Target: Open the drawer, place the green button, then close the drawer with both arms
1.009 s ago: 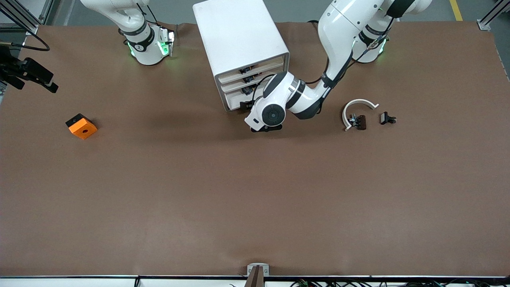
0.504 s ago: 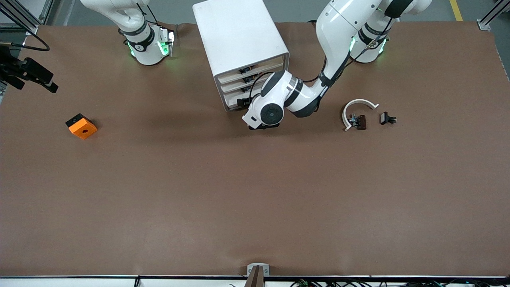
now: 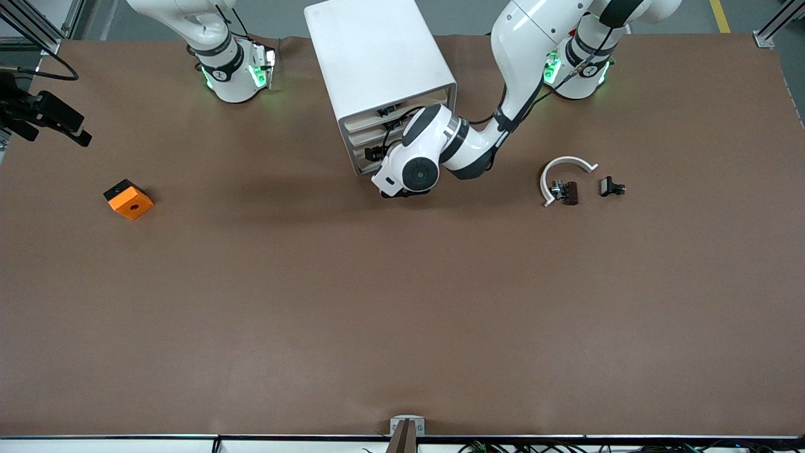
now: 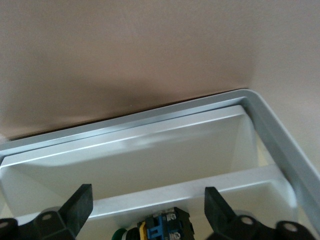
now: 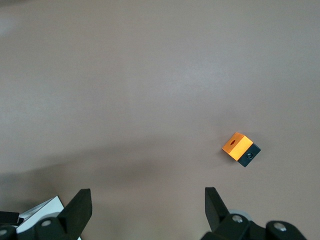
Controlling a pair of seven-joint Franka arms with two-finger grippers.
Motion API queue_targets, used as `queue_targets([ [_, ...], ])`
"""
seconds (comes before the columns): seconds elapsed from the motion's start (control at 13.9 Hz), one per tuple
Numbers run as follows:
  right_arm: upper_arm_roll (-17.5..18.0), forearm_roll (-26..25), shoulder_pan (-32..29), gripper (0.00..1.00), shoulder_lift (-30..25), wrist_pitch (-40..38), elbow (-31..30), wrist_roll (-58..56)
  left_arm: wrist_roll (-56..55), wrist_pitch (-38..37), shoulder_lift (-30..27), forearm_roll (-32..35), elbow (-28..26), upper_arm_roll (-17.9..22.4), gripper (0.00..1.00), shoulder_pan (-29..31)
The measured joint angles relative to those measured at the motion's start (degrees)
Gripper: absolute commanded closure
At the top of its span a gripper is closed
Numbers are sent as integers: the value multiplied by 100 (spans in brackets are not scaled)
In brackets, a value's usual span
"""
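Note:
The white cabinet stands between the arms' bases. My left gripper is at its drawer fronts, low down, about level with the third drawer. In the left wrist view my left gripper is open and holds nothing. Between its fingers lies the button, with a green cap and a blue-black body, inside a white drawer just above the lowest one. My right gripper is open and empty, high over the bare table, and shows at the far left edge of the front view.
An orange cube lies toward the right arm's end; it also shows in the right wrist view. A white curved piece and two small dark parts lie toward the left arm's end. The black device at the table's edge is my right gripper.
My left arm has swung its wrist toward the right arm's end and in to the cabinet front, bringing the gripper higher up the drawers. The right arm has not moved.

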Motion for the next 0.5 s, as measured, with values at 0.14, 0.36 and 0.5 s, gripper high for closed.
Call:
queue_targets([
  [0.14, -1, 0, 0, 0, 0, 0, 0, 0, -8, -56, -12, 26, 140, 87, 0, 88],
  [0.36, -2, 0, -2, 0, 0, 0, 0, 0, -8, -484, -174, 644, 626, 180, 0, 685],
  [0.5, -2, 0, -2, 0, 0, 0, 0, 0, -2, -936, -411, 1091, 1017, 192, 0, 1254],
])
